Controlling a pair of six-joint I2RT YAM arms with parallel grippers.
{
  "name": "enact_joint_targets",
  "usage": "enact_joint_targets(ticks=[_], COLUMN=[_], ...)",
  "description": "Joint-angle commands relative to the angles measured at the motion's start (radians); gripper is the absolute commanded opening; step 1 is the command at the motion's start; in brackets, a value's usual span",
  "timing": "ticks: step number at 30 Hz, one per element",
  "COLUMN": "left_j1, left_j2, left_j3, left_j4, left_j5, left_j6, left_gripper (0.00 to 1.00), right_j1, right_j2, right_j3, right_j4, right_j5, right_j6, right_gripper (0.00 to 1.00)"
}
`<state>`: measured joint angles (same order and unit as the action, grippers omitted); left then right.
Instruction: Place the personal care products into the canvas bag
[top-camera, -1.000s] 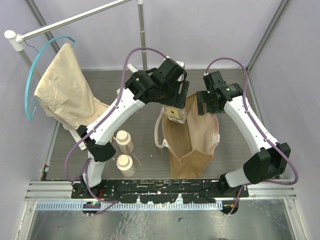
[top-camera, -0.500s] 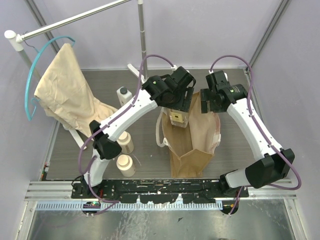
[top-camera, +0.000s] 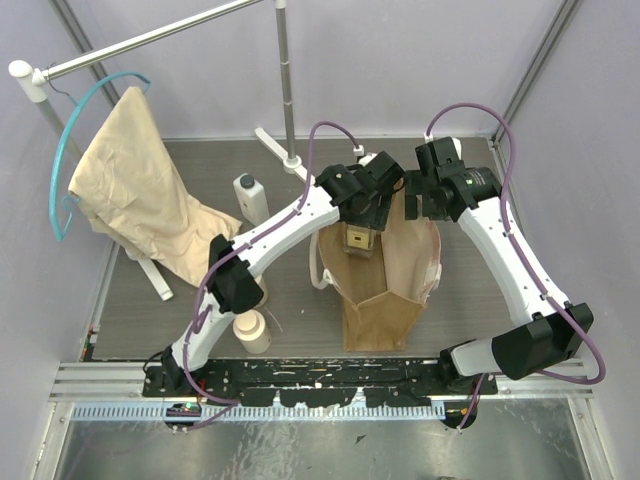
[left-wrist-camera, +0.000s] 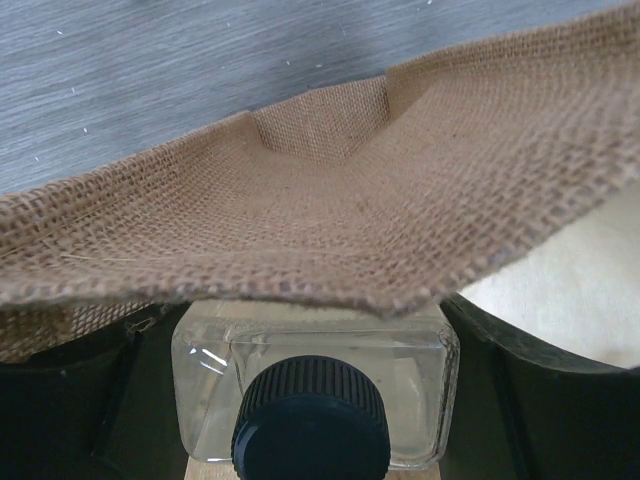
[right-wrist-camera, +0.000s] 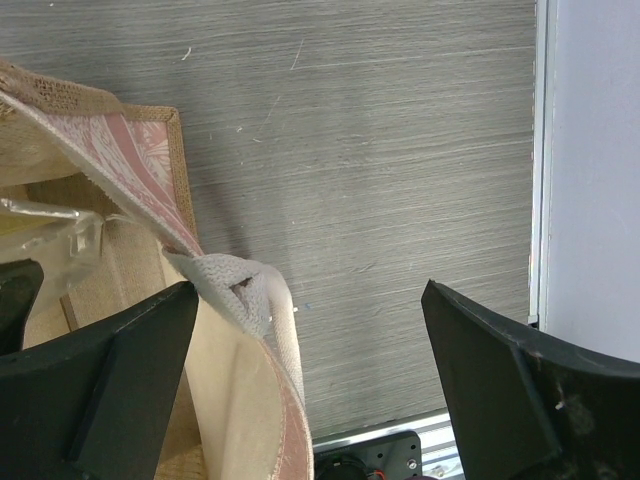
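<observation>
The canvas bag (top-camera: 390, 290) stands upright near the middle of the desk (top-camera: 130, 300), its boxy mouth open. At that mouth the left gripper (top-camera: 358, 234) is clamped on a rectangular bottle (left-wrist-camera: 315, 385) with a dark round cap. In the left wrist view, its clear body sits squeezed between both fingers, right against the bag's woven rim. The right gripper (right-wrist-camera: 310, 330) hangs at the bag's 1 o'clock corner with its fingers spread wide. A whitish strap handle (right-wrist-camera: 250, 305) and the bag's edge lie between them, close to one finger. A second rectangular bottle (top-camera: 250, 196) stands on the desk at 10 o'clock from the bag, well apart. A cream cylindrical bottle (top-camera: 251, 331) stands at 8 o'clock.
</observation>
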<state>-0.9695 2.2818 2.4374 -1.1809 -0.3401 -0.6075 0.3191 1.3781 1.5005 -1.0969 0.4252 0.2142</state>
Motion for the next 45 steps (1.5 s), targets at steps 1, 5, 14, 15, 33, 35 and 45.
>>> enact_joint_targets(ticks=[1, 5, 14, 15, 33, 35, 45], left_j1=[0.000, -0.001, -0.001, -0.001, -0.001, 0.000, -0.001], left_j2=[-0.010, -0.001, -0.005, 0.000, 0.037, 0.029, 0.008], left_j3=[0.074, 0.070, -0.015, -0.023, -0.074, -0.091, -0.117], left_j4=[0.090, 0.101, 0.200, 0.194, 0.186, 0.204, 0.226], left_j5=[-0.099, -0.188, -0.226, -0.217, -0.200, -0.198, -0.207], left_j6=[-0.027, -0.026, -0.056, -0.068, -0.106, -0.096, -0.073], left_gripper=[0.00, 0.00, 0.00, 0.00, 0.69, 0.74, 0.98], right_j1=[0.002, 0.001, 0.002, 0.002, 0.001, 0.002, 0.001], right_j2=[-0.040, -0.036, -0.027, -0.024, -0.006, -0.002, 0.001], right_j3=[0.041, 0.037, 0.038, 0.038, 0.040, 0.038, 0.027], right_j4=[0.033, 0.035, 0.037, 0.038, 0.065, 0.066, 0.077], right_j5=[0.043, 0.045, 0.054, 0.055, 0.039, 0.038, 0.015], right_j6=[0.014, 0.013, -0.014, -0.018, -0.076, -0.083, -0.093], right_gripper=[1.00, 1.00, 1.00, 1.00, 1.00, 1.00, 1.00])
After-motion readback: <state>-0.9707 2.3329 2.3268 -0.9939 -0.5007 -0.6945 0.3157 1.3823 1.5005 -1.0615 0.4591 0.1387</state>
